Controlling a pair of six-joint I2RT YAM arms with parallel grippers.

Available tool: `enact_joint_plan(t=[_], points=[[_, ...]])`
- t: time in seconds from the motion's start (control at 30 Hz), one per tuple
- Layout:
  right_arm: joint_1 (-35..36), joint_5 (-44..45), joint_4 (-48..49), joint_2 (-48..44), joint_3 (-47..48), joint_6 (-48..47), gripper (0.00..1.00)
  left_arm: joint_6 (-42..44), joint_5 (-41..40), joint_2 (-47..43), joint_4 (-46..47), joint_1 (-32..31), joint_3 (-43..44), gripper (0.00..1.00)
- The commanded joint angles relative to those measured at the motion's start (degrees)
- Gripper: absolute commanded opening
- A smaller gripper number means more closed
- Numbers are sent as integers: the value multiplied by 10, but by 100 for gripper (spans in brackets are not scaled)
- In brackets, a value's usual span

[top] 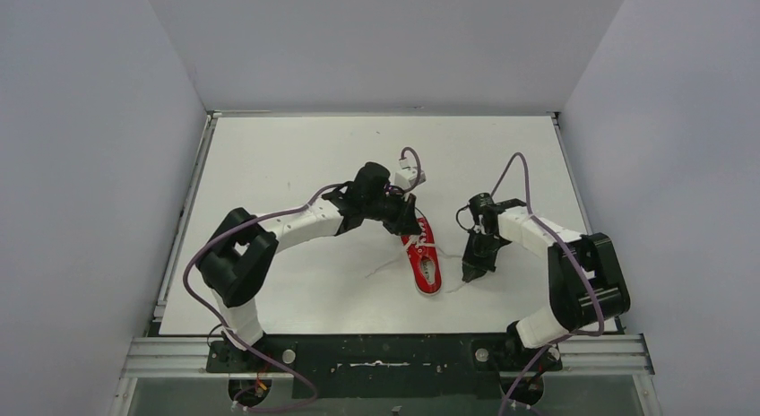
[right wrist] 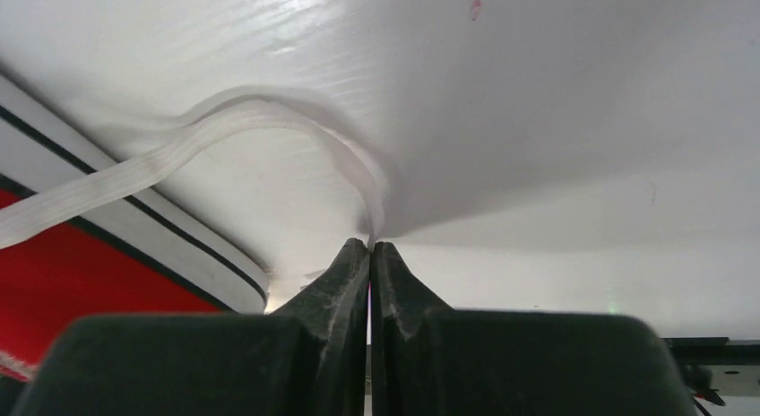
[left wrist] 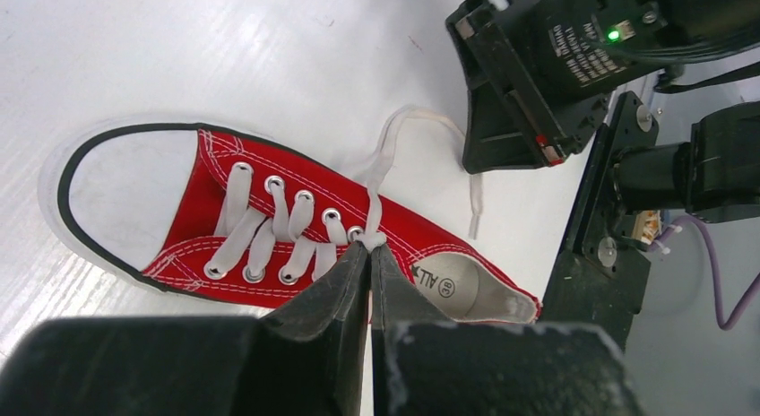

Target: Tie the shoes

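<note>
Evidently readying a knot: left gripper clenched on the white lace at the top eyelets of the red sneaker, right gripper pinching a lace strand beside its sole.

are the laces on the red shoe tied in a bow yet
No, the white laces only thread the eyelets of the red shoe, and a loose strand trails over the table.
</note>
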Motion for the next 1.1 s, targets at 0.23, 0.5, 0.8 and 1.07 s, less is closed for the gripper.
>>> enact_joint_plan(t=[0.23,0.5,0.8,1.07], points=[[-66,-117,12,-56,110,-33,0,86,51,20,108,-1,23,3],[-87,-257,161,-10,175,130,0,117,60,6,147,-1,-20,1],[16,-259,213,149,306,150,0,115,79,3,231,0,-66,1],[89,-267,125,208,357,74,0,136,79,-7,273,0,-101,0]])
